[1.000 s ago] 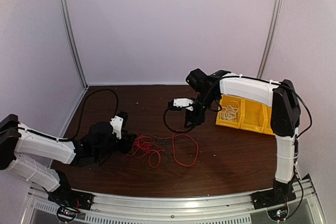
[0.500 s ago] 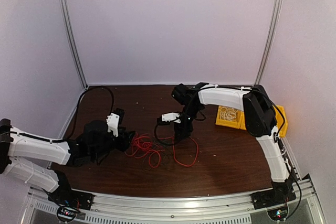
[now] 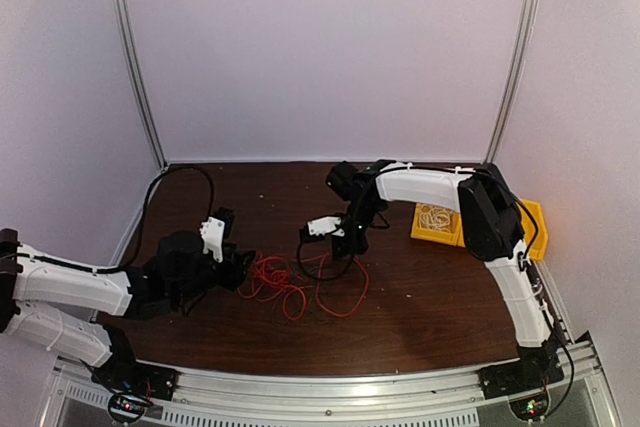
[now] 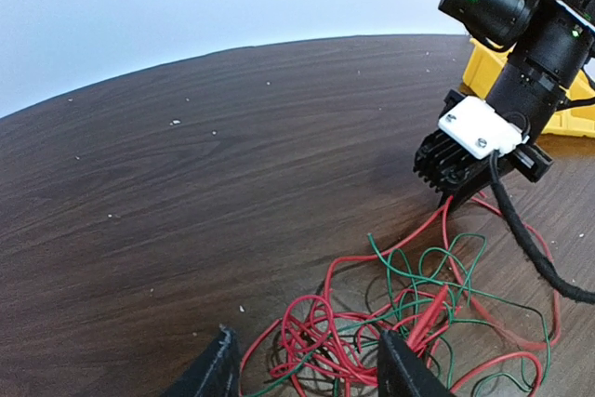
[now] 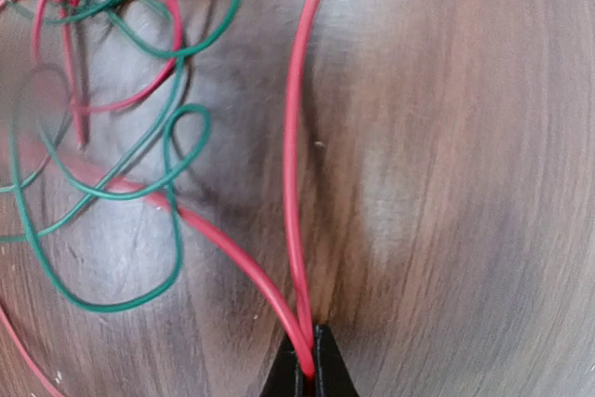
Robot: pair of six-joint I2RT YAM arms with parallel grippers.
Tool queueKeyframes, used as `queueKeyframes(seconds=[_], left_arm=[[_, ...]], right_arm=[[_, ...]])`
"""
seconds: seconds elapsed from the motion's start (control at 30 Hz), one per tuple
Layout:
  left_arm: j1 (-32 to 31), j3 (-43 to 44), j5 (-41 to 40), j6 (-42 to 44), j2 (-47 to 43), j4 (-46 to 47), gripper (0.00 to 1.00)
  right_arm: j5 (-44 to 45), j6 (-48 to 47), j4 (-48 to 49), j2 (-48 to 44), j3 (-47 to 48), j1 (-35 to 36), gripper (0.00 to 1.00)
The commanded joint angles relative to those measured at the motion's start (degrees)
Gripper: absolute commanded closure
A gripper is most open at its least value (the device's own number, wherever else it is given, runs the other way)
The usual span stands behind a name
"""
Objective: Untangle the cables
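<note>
Brown wood table (image 3: 430, 332) carries tangle. At left we see left gripper (image 4: 311, 369) low over table, fingers apart, holding nothing; tangle's left end lies between them. Red cable (image 3: 290, 287) and green cable (image 4: 423, 271) lie knotted together mid-table, toward near side. Just right of them, right gripper (image 5: 311, 364) points tips down at table, closed, pinching red cable loop. Further right, yellow bin (image 3: 535, 232) sits at table's right edge; we make out white cable (image 3: 437, 217) coiled in its left compartment.
</note>
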Motion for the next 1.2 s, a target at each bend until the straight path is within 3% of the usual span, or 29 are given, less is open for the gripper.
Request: queueKeyframes(seconds=[0.0, 0.13, 0.33, 0.57, 0.7, 0.9, 1.17], left_arm=[[0.4, 5.3, 2.9, 2.7, 4.1, 0.1, 0.49], [0.4, 8.6, 7.6, 5.4, 8.4, 2.4, 0.44], [0.2, 11.8, 19.6, 9.9, 15.2, 14.2, 0.37], [0.2, 18.1, 16.5, 15.7, 27.4, 22.9, 0.37], [0.3, 24.0, 14.3, 16.3, 36.6, 23.6, 0.44], [0.4, 24.1, 23.8, 13.6, 45.7, 37.7, 0.63], [0.4, 24.2, 22.6, 10.9, 50.3, 37.6, 0.62]], right_arm=[[2.6, 3.6, 3.6, -4.8, -3.3, 0.3, 1.00], [0.2, 6.6, 5.5, -14.4, -6.5, 0.4, 1.00], [-2.5, 8.6, 5.9, -26.8, -8.5, 2.0, 1.00], [-5.5, 8.7, 2.4, -32.4, -6.3, 4.3, 1.00], [-8.6, 8.8, 0.8, -34.6, -3.5, 4.7, 1.00], [-13.9, 10.6, -1.1, -37.5, 2.6, 4.7, 1.00], [-20.6, 14.4, -3.9, -38.6, 19.7, 3.1, 1.00]])
